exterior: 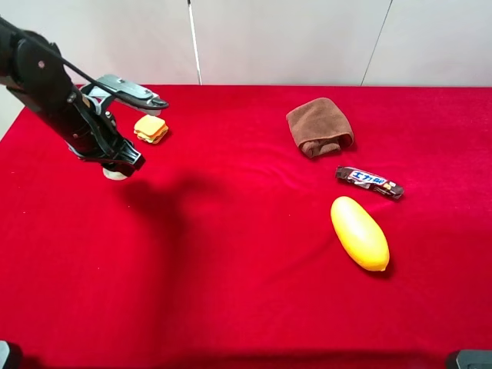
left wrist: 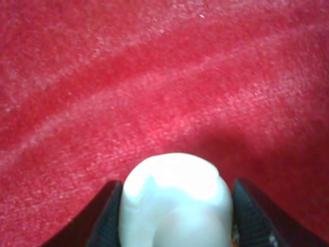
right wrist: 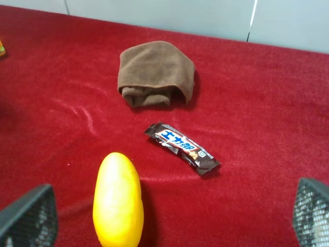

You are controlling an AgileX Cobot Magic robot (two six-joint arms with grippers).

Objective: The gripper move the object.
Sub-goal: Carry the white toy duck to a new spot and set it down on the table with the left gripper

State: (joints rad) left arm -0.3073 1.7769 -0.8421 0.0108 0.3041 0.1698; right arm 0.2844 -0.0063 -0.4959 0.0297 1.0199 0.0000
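Observation:
The cream-white rounded object (left wrist: 175, 198) sits between the two black fingers (left wrist: 105, 218) of my left gripper (left wrist: 175, 211), which press on both its sides over the red cloth. In the exterior high view the left gripper (exterior: 123, 164) is at the left of the table, with the white object (exterior: 114, 174) showing just under it, at or barely above the cloth. My right gripper (right wrist: 172, 213) is open and empty, with its fingers wide apart; it looks over the right part of the table.
An orange-yellow toy sandwich (exterior: 151, 128) lies just behind the left gripper. A brown folded cloth (exterior: 320, 126), a chocolate bar (exterior: 369, 182) and a large yellow oval fruit (exterior: 359, 233) lie on the right half of the red table (exterior: 231, 254).

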